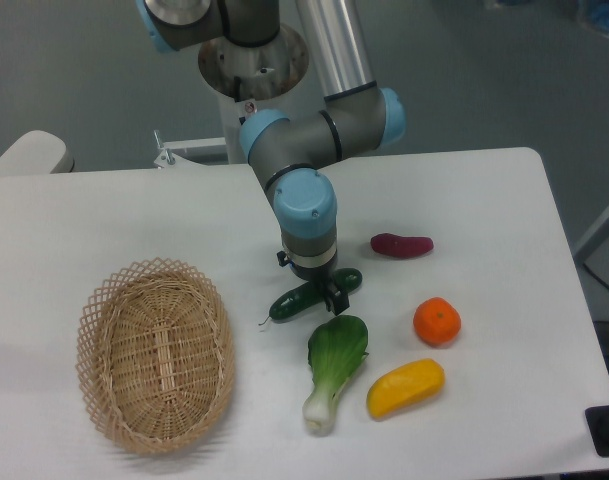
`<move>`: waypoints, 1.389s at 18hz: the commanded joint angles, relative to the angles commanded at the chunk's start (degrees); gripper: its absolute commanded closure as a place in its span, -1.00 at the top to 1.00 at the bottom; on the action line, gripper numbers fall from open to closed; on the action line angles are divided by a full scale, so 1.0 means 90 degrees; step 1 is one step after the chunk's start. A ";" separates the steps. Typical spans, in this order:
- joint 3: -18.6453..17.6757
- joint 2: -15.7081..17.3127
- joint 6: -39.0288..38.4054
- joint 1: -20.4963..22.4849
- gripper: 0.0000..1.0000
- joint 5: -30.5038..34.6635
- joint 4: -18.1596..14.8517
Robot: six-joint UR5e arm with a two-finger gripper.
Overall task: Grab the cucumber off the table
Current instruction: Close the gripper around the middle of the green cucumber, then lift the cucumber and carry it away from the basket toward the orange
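1 gripper (pixel 322 291) | over cucumber (pixel 302 297) mid | on table (pixel 504 200)

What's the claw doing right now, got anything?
Claw: down at the middle of the cucumber, which lies on the table; it is open, not closed on it.

On the table (pixel 104 215), the basket (pixel 156 353) is placed at the left. The cucumber (pixel 302 298) is found centrally, under the gripper (pixel 324 296). Before it the bok choy (pixel 334 367) is laid, with the yellow vegetable (pixel 405 388) to its right. The orange (pixel 437 322) is set behind that, and the sweet potato (pixel 402 245) farther back
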 joint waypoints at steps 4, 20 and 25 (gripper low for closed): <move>0.0000 -0.0010 0.0058 0.0000 0.28 -0.0010 -0.0010; 0.1267 0.0302 0.1083 0.0458 -0.57 0.0000 -0.1228; 0.2439 0.0137 0.1591 0.0761 -0.57 -0.0029 -0.1816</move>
